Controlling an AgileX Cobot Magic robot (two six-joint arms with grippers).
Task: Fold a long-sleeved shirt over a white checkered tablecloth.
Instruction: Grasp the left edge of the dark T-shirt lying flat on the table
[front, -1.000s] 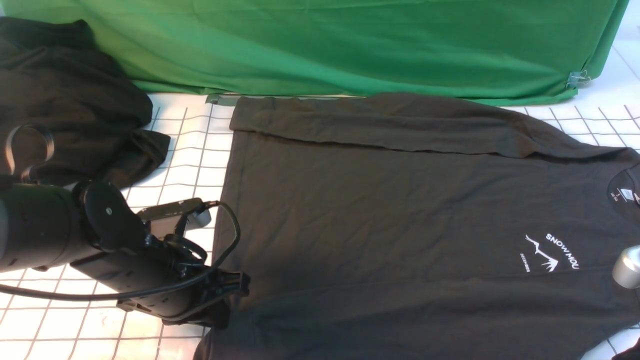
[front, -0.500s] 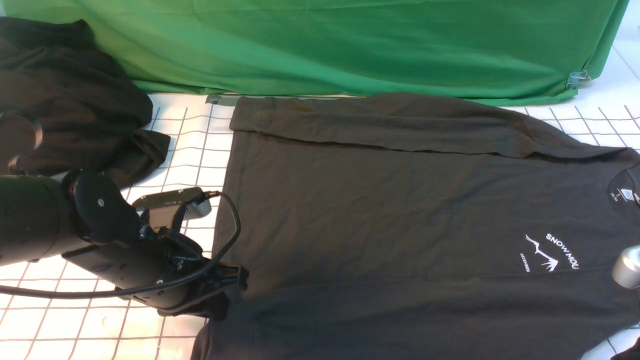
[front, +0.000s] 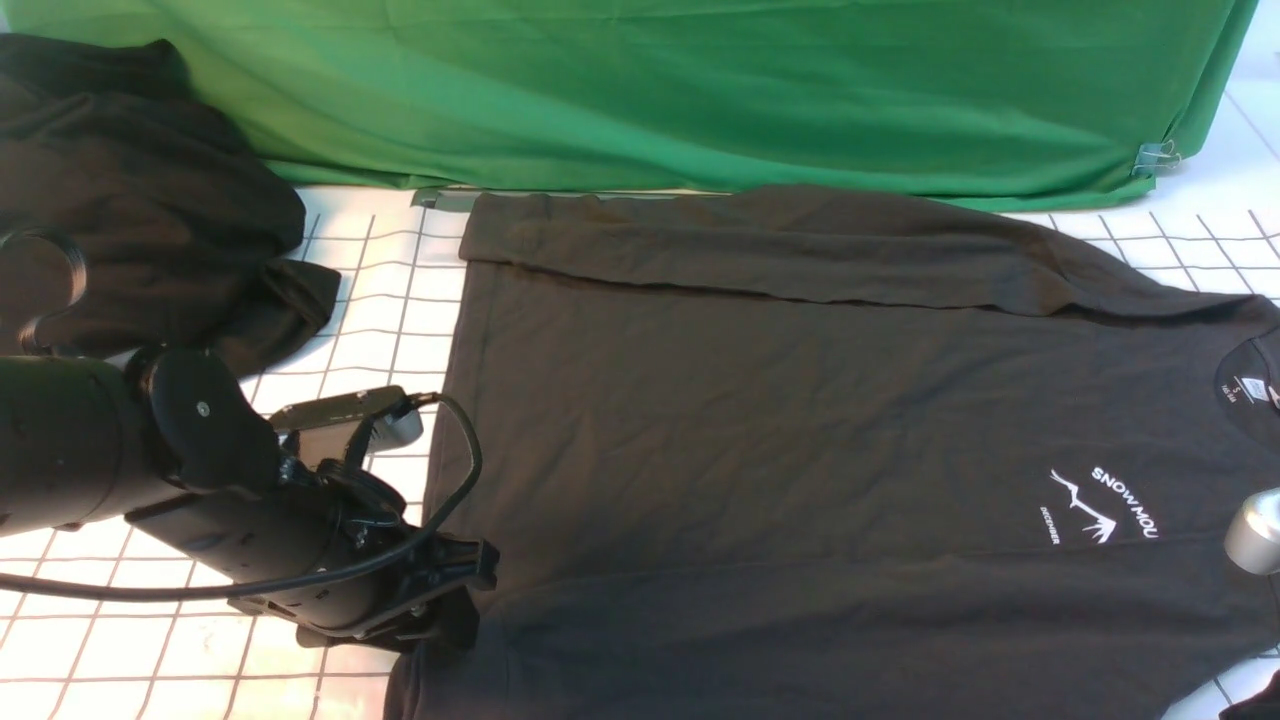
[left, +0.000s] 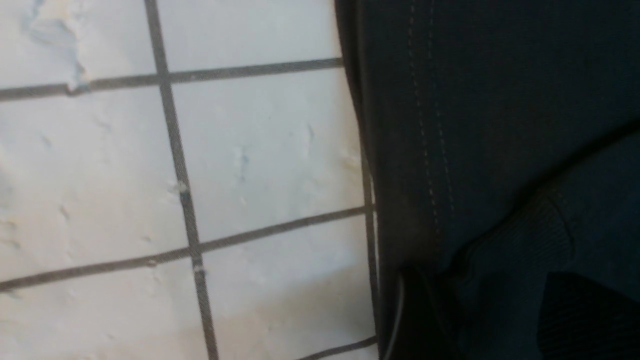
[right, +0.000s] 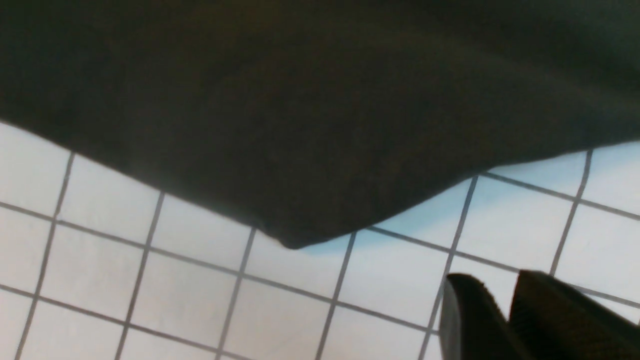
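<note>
At long-sleeved shirt (front: 800, 400) hem | left end effector (front: 458, 595) part open at cloth

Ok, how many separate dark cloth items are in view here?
2. The long-sleeved shirt lies spread flat across the middle and right. A black cloth heap sits at the far left rear. Others could lie outside the frame.

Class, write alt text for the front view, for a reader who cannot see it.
A dark grey long-sleeved shirt lies spread flat on a white checkered tablecloth, its far sleeve folded across the body, while the left gripper sits low at the shirt's near left hem. A black cloth heap lies far left; a green backdrop hangs behind.
</note>
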